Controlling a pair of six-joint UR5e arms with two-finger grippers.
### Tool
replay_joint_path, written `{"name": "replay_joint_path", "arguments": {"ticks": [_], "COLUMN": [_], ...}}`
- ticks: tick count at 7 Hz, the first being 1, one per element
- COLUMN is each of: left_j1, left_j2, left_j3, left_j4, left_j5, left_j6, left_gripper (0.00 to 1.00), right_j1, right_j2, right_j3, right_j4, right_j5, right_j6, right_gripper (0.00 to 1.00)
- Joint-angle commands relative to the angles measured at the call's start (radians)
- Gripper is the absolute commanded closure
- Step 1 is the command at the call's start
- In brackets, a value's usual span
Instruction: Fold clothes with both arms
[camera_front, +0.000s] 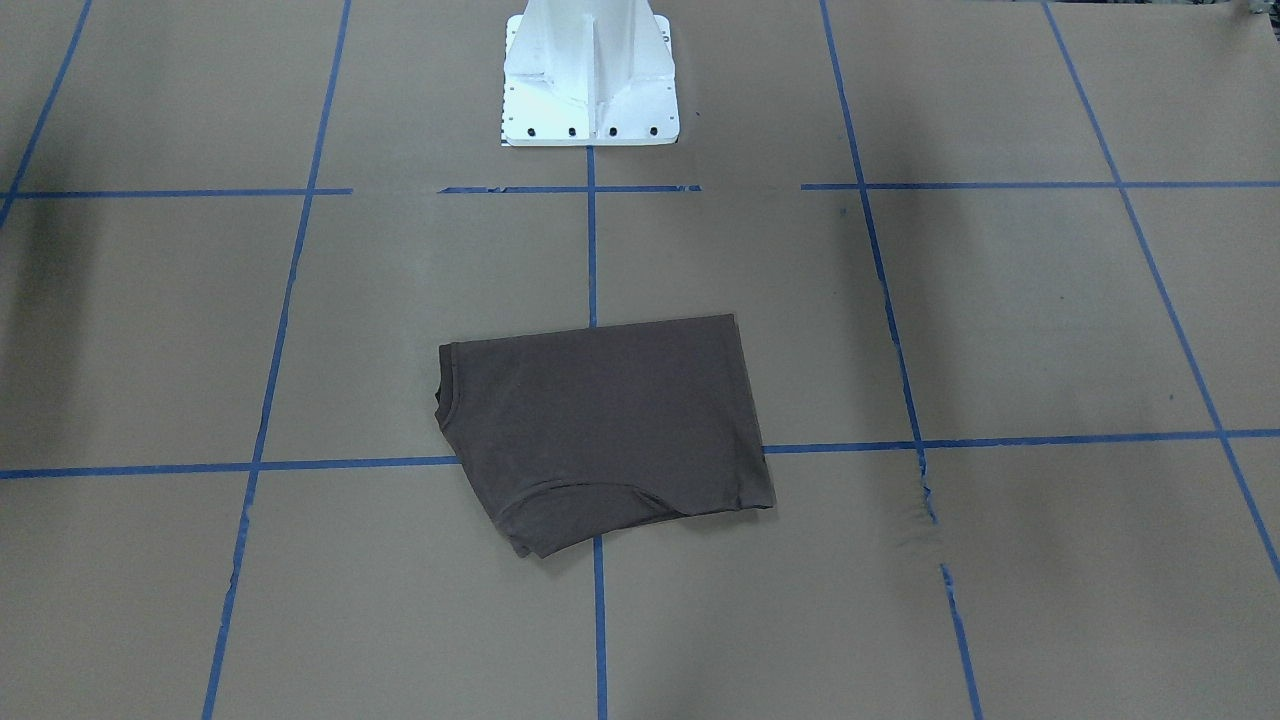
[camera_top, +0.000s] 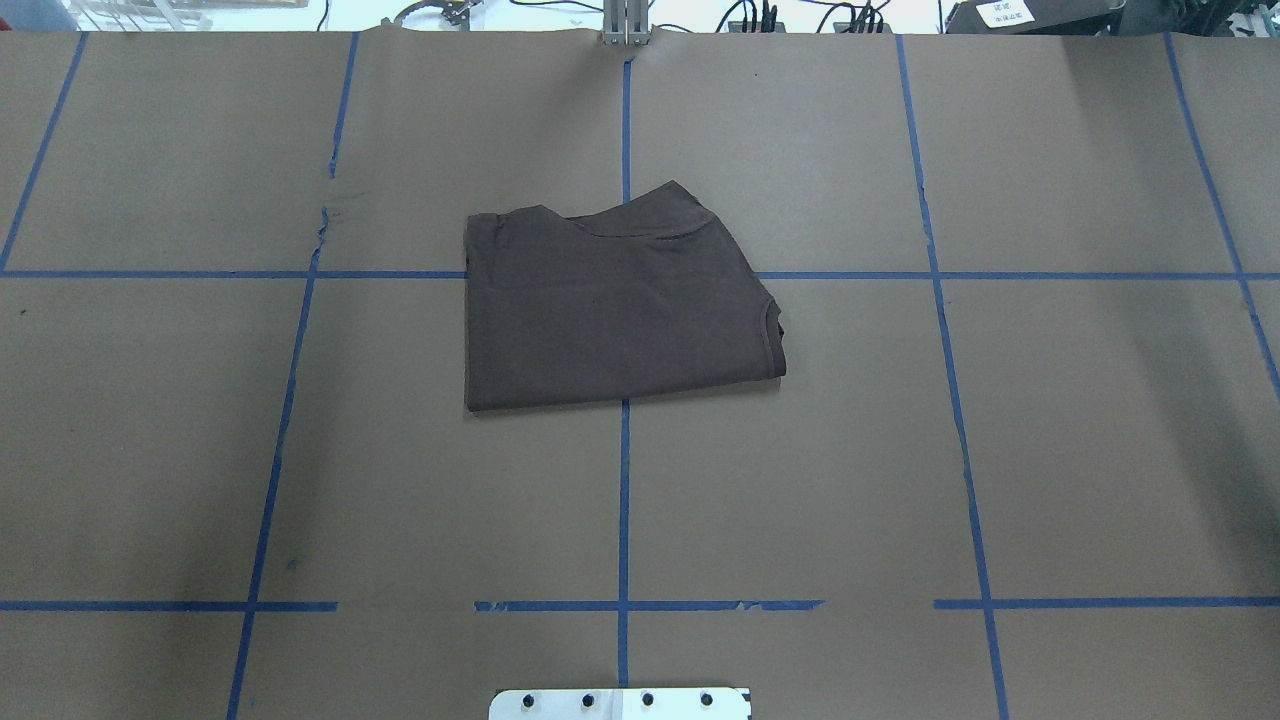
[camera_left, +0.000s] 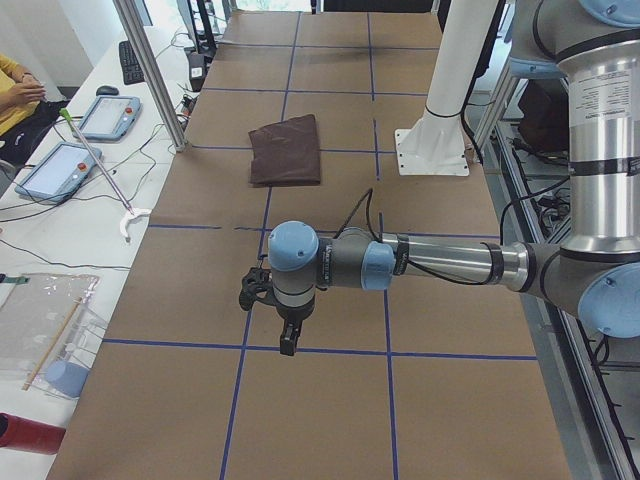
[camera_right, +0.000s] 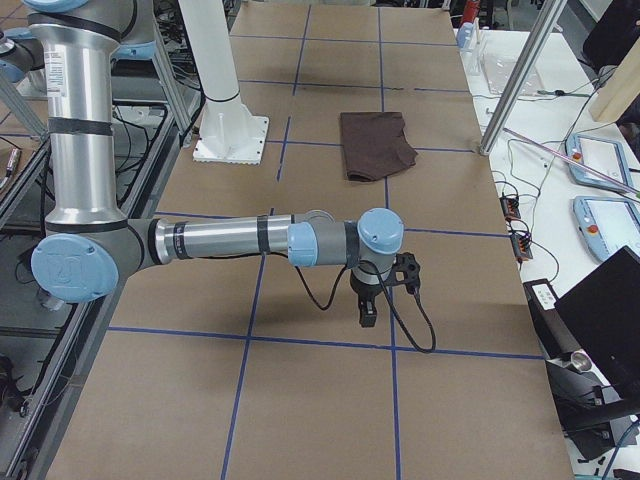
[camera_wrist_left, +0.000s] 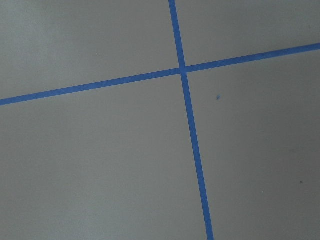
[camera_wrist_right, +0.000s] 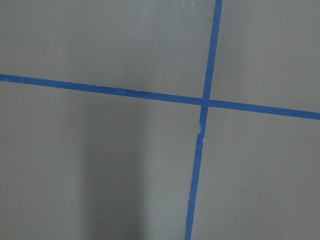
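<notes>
The dark brown T-shirt (camera_front: 610, 420) lies folded into a compact rectangle on the brown paper-covered table, near the middle (camera_top: 610, 300), with a sleeve and hem edge showing on its far side. It also shows in the left side view (camera_left: 287, 150) and the right side view (camera_right: 375, 143). My left gripper (camera_left: 287, 345) hangs point-down over bare table, far from the shirt. My right gripper (camera_right: 367, 315) hangs the same way at the other end. Neither holds anything visible; I cannot tell whether they are open or shut. Both wrist views show only paper and blue tape lines.
The white pedestal base (camera_front: 590, 80) stands at the robot's side of the table. Blue tape lines (camera_top: 624, 500) grid the paper. Metal posts (camera_left: 150, 70) and side tables with tablets (camera_right: 600, 160) flank the far edge.
</notes>
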Motion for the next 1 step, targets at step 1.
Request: {"name": "replay_joint_path", "arguments": {"ticks": [1], "left_j1": [0.000], "left_j2": [-0.009], "left_j3": [-0.011], "left_j4": [0.002], "left_j5": [0.000], "left_j6": [0.000], "left_gripper": [0.00], "right_j1": [0.000], "right_j2": [0.000], "right_j3": [-0.002], "right_j4": [0.000], "right_j5": [0.000], "right_j6": [0.000], "right_gripper": [0.00]}}
